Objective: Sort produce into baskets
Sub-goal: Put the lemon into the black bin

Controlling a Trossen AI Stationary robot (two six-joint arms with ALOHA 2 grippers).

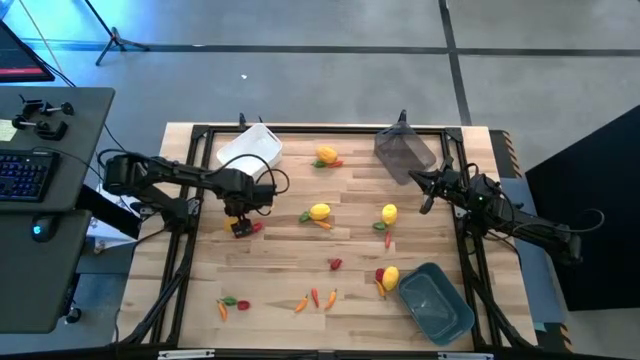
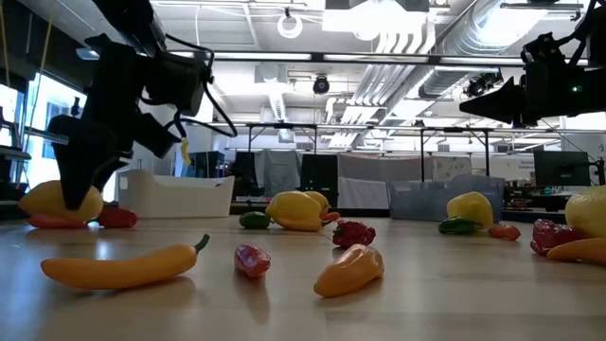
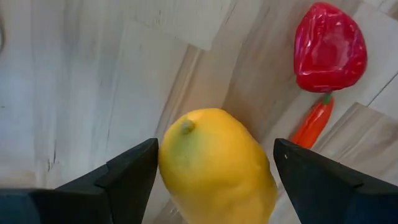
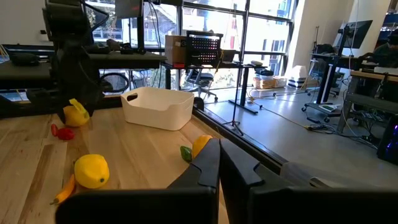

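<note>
We are watching the left gripper (image 1: 241, 226) working over a yellow fruit (image 3: 216, 168) on the table (image 1: 280, 270). In the left wrist view the fruit is sitting directly between the two dark fingers (image 3: 127, 177), with no clear gap showing on either side, though the jaws are standing wide and not yet pressing on it. We are judging this as the moment just ahead of a grasp, not a hold.

The relation that matters: the fruit is lying straight ahead of the tool and centred between the fingers. Its long axis is running roughly along the line of the fingers, stem end pointing away from the wrist, so closing would be pinching across its narrow width. Beyond the fruit, farther from the wrist, a red pepper (image 3: 329, 48) is lying with a thin orange piece (image 3: 314, 122) just beside it; both are outside the fingers' span and apart from the fruit. In the low view the left arm is coming down onto this same yellow fruit (image 2: 59, 202).

The white basket (image 1: 250, 150) is sitting near the left gripper, toward the far edge of the table, and is the closest of the three bins to it; the grey basket (image 1: 404, 152) and the blue basket (image 1: 437, 303) are lying well apart on the other side.

The right gripper (image 1: 428, 192) is waiting beside the grey basket, fingers closed together and holding nothing. It is much farther from this fruit than the left.
</note>
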